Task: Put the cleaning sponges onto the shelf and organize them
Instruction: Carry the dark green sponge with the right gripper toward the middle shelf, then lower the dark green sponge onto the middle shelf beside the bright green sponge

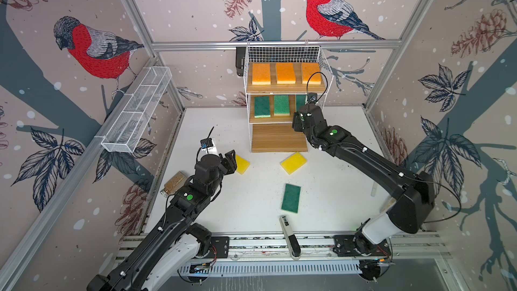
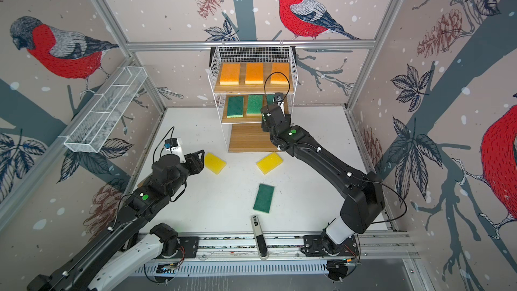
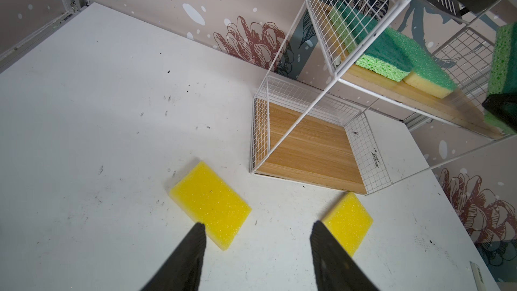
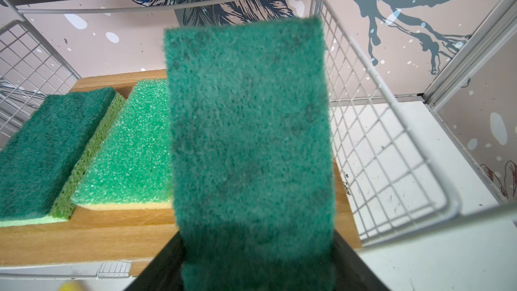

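**Right gripper** [image 4: 257, 264]: clamped on one short end of a dark-green-topped rectangular sponge [image 4: 246, 124]. The sponge is held over the middle wooden board of the white wire-grid shelf [image 1: 282, 53], beside two green-topped sponges [image 4: 84, 149] lying there.

**Left gripper** [image 3: 257, 228]: jaws spread, nothing held. A flat yellow rectangular sponge [image 3: 209, 205] is found on the white table [image 3: 84, 135], just ahead of one fingertip.
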{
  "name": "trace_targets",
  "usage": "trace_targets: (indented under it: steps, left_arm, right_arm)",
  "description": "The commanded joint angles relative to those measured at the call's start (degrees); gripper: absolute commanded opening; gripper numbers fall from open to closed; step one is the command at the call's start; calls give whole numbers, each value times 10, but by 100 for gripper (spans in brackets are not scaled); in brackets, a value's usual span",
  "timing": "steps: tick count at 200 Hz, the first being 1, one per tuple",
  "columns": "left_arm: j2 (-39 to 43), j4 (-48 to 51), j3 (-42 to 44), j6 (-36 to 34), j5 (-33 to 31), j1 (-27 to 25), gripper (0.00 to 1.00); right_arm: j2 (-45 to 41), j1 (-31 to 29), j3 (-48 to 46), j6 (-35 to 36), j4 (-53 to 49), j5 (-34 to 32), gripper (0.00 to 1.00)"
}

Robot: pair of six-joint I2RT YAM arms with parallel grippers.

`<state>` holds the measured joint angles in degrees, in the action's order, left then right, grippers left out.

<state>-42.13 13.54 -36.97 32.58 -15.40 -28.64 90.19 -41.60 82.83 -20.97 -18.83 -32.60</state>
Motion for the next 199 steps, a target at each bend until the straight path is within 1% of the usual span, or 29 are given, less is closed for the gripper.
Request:
trace_targets:
  steps: [1,61,117,199]
  left_arm:
    - [-5,-28,1,-5,0,0,61]
    - [-6,-36,7,2,13,0,61]
    - [-4,-37,9,3,13,0,61]
    - [-1,-38,12,7,14,1,61]
  right_arm:
    - [3,0,8,-2,31,-9,69]
    - [15,0,15,-4,27,-16,69]
    - [26,0,24,-12,9,-38,70]
    - [36,-9,28,-15,-3,-50,71]
